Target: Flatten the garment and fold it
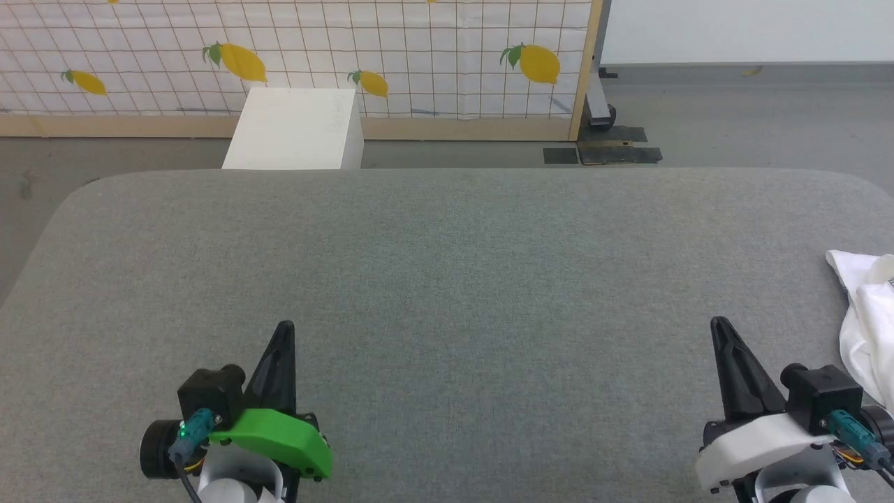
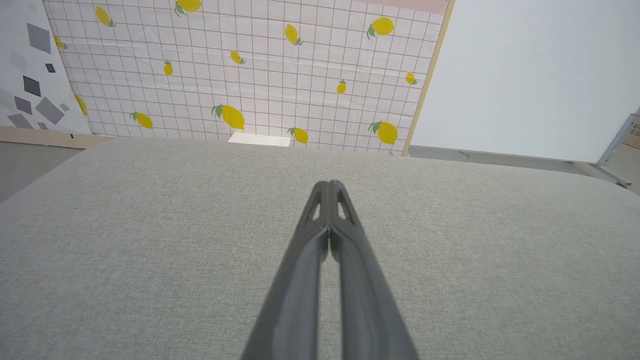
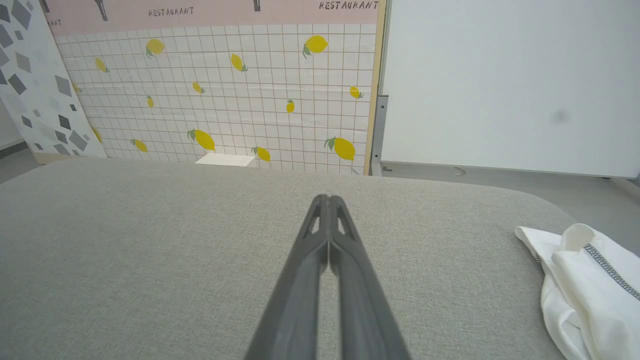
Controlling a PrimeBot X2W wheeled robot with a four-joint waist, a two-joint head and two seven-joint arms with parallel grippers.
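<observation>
The garment (image 1: 866, 318) is a crumpled white heap at the right edge of the grey table (image 1: 461, 279), partly cut off by the head view's border. In the right wrist view the garment (image 3: 585, 290) lies at the lower right, with grey zigzag stitching along one seam. My right gripper (image 1: 719, 330) is shut and empty, a short way left of the garment. At the near left my left gripper (image 1: 285, 331) is shut too, holding nothing. Each wrist view shows its own fingertips pressed together: left gripper (image 2: 330, 186), right gripper (image 3: 328, 199).
A white rectangular box (image 1: 297, 129) stands on the floor just beyond the table's far edge, before a lemon-patterned screen (image 1: 293, 56). The screen's wooden post and a wheeled foot (image 1: 601, 112) stand at the back right. The table's corners are rounded.
</observation>
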